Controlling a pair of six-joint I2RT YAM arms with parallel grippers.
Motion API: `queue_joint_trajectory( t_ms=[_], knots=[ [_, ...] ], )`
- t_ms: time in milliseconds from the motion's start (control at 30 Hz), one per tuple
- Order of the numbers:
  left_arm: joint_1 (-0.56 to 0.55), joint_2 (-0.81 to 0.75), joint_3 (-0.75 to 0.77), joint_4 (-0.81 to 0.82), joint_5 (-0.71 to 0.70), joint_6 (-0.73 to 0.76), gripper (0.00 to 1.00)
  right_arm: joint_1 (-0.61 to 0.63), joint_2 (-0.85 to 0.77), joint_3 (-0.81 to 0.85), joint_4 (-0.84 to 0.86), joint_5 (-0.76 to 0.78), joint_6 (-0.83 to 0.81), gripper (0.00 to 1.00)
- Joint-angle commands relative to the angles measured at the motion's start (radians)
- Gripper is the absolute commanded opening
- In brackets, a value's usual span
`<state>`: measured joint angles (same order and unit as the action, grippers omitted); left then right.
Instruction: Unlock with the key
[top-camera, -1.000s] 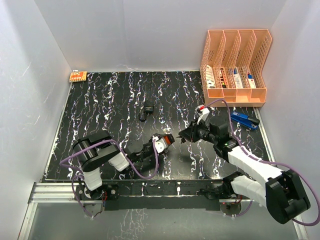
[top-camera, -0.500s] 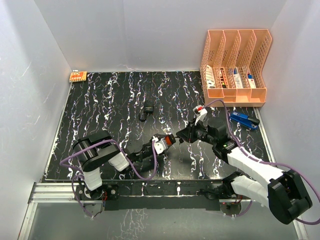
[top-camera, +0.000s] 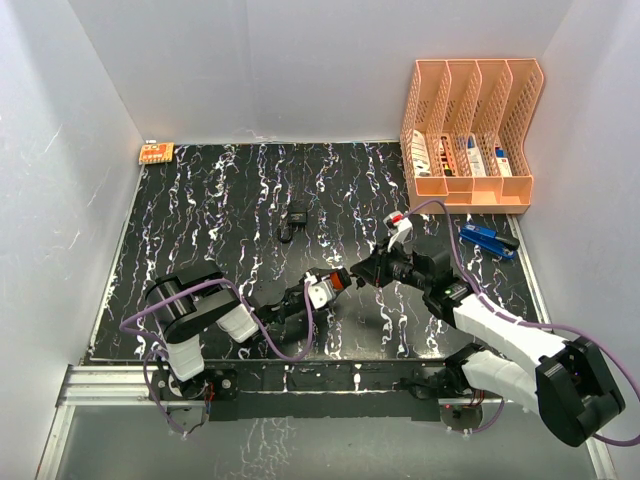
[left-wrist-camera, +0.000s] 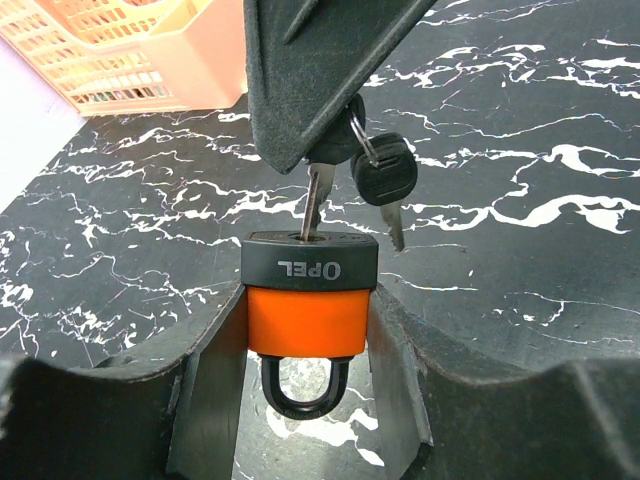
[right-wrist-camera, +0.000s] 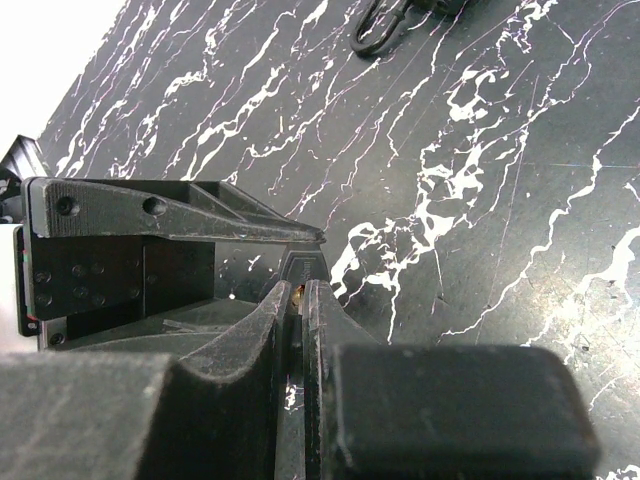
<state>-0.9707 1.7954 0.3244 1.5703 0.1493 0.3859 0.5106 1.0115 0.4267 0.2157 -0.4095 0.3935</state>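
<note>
Edged leftward since a second ago: right gripper (top-camera: 365, 268), now closer to left gripper (top-camera: 322, 288). Pinched tight on the key (left-wrist-camera: 316, 200), blade entering the keyway, long axis in line with the orange padlock (left-wrist-camera: 309, 300). Clamped between part-spread left jaws, shackle wristward (spare key (left-wrist-camera: 385, 175) dangling beside). Marked "OPEL", upside down.

Lab test cell, white walls (top-camera: 300, 60), marbled tabletop (top-camera: 220, 220)

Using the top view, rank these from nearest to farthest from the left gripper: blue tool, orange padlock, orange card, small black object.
1. Orange padlock, held in the left gripper.
2. Small black object, mid-table, farther back.
3. Blue tool, right side.
4. Orange card, far left corner.
</note>
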Motion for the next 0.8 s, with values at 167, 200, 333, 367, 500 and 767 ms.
queue_joint_trajectory(
  t_ms=[167,200,333,367,500,767],
  knots=[
    [0.004,-0.053,-0.003,0.116,0.052,0.03,0.0,0.009,0.021,0.0,0.07,0.018,0.002,0.0],
    [0.004,-0.055,-0.004,0.115,0.054,0.034,0.0,0.009,0.025,0.001,0.07,0.016,0.004,0.0],
    [0.004,-0.062,0.01,0.103,0.056,0.044,0.0,0.009,0.041,0.01,0.07,0.004,0.01,0.0],
    [0.004,-0.062,0.015,0.102,0.056,0.047,0.0,0.009,0.044,0.013,0.071,0.0,0.012,0.0],
    [0.004,-0.069,0.04,0.095,0.059,0.057,0.0,0.01,0.058,0.023,0.071,-0.008,0.021,0.0],
    [0.003,-0.087,0.073,0.112,0.039,0.071,0.0,0.011,0.087,0.045,0.061,0.0,0.069,0.0]
  ],
)
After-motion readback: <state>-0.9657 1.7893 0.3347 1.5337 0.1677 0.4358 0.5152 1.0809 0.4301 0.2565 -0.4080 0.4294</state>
